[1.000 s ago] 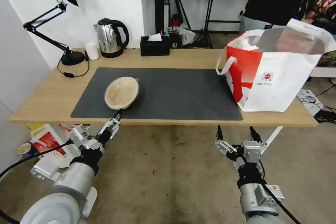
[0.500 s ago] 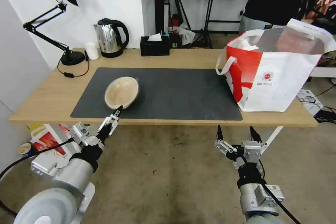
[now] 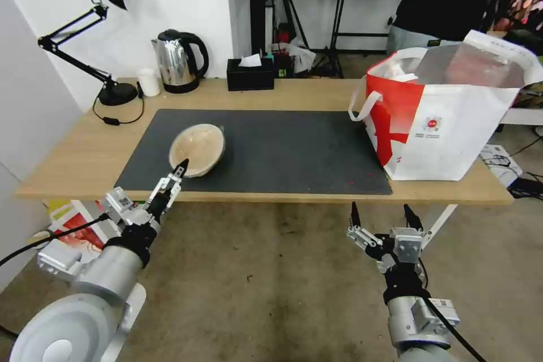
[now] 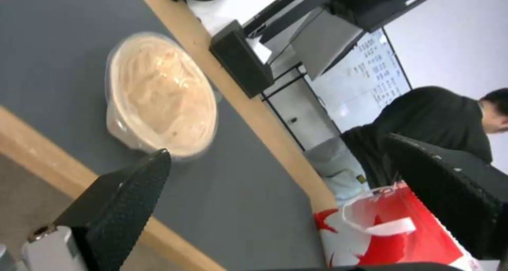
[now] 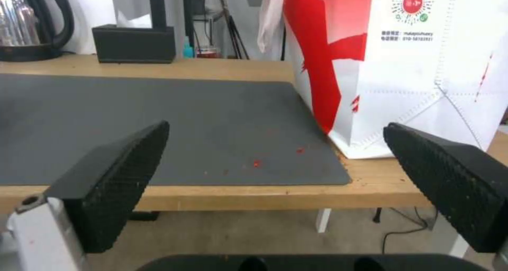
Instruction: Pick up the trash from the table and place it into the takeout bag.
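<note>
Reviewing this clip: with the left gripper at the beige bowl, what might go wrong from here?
1. The left gripper, open, meets the beige paper bowl at its near rim; a shallow pinch may push or tip it across the mat.
2. The takeout bag stands far across the table, so a weak hold could drop the bowl on the way.

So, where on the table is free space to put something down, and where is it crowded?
The dark mat is bare between the beige paper bowl and the takeout bag. Bare wood lies left of the mat. The back left is crowded: lamp, small white cup, kettle, tissue box.
</note>
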`<state>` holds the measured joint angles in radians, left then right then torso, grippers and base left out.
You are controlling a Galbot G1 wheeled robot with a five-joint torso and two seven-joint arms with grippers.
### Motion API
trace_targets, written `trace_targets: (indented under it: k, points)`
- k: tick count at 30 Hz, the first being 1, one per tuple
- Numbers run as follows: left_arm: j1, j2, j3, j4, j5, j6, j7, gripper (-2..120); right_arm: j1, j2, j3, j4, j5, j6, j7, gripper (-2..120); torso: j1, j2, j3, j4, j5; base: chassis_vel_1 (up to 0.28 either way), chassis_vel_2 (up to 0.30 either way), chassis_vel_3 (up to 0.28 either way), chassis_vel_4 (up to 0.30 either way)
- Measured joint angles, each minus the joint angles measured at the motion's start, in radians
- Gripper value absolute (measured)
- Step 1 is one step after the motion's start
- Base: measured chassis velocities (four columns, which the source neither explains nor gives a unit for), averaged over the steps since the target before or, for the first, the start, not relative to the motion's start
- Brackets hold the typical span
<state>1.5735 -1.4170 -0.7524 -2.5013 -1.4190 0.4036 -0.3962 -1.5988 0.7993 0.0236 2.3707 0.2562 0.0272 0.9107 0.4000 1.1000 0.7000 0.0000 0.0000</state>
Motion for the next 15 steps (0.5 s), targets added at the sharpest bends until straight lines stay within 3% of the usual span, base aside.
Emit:
trace_targets:
  k: [15]
  points:
    - [-0.066,0.04,-0.053,0.038,-0.084,0.005,-0.019,100,0.0,0.0,0.0,0.0,0.0,0.0,0.0,100,0.0,0.0,0.0,0.0,0.0,0.0,0.0,0.0,0.0]
